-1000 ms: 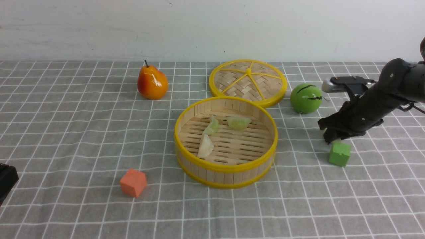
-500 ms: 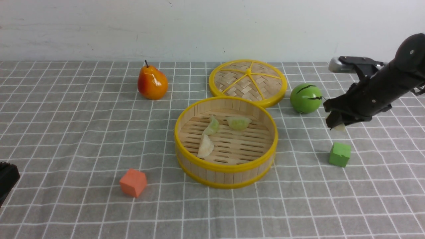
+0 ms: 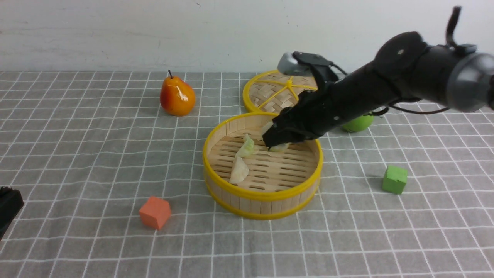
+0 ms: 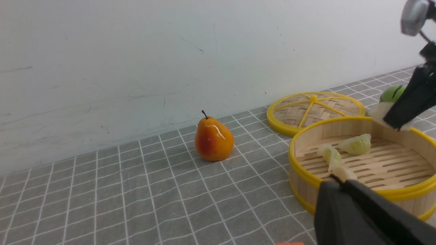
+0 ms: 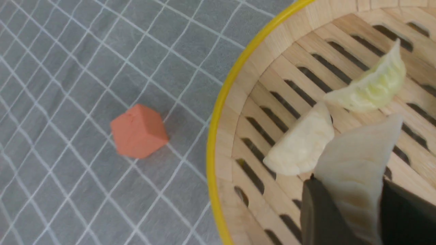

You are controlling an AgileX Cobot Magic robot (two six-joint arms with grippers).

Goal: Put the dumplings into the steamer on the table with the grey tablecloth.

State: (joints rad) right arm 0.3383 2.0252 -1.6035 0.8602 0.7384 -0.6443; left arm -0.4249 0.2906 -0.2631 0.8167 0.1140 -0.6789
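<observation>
Right end effector (image 3: 276, 141) reaches in from the right over the far half of the steamer (image 3: 262, 195), its two dark fingers pinching one pale dumpling (image 5: 357, 160). I cannot tell whether that piece touches the slats. Left end effector (image 4: 337, 190) is raised above the near left edge of the tabletop (image 3: 58, 239), jaws pressed together on nothing.

I count four dumplings: the pinched one, and three lying on the steamer floor. Those three are a cream dumpling (image 3: 239, 172) on the near left, a pale green dumpling (image 3: 247, 146) just beyond it, and a second green dumpling (image 4: 356, 144) toward the far side, mostly hidden by the arm in the front view. Each is a small glossy crescent with a pleated edge.

The one steamer stands around the middle of the tabletop: round, shallow, bamboo-slat wall, slotted floor, yellow rims top and bottom. One woven lid (image 3: 270, 90) with yellow spokes lies just beyond its far right rim.

I also count one pear (image 3: 176, 96) at far left, one green round fruit (image 3: 357, 122) behind the arm, one orange cube (image 3: 155, 212) at near left and one green cube (image 3: 395, 179) off to the right. The grey tablecloth (image 3: 96, 146), white-gridded and slightly wrinkled, covers everything underneath.
</observation>
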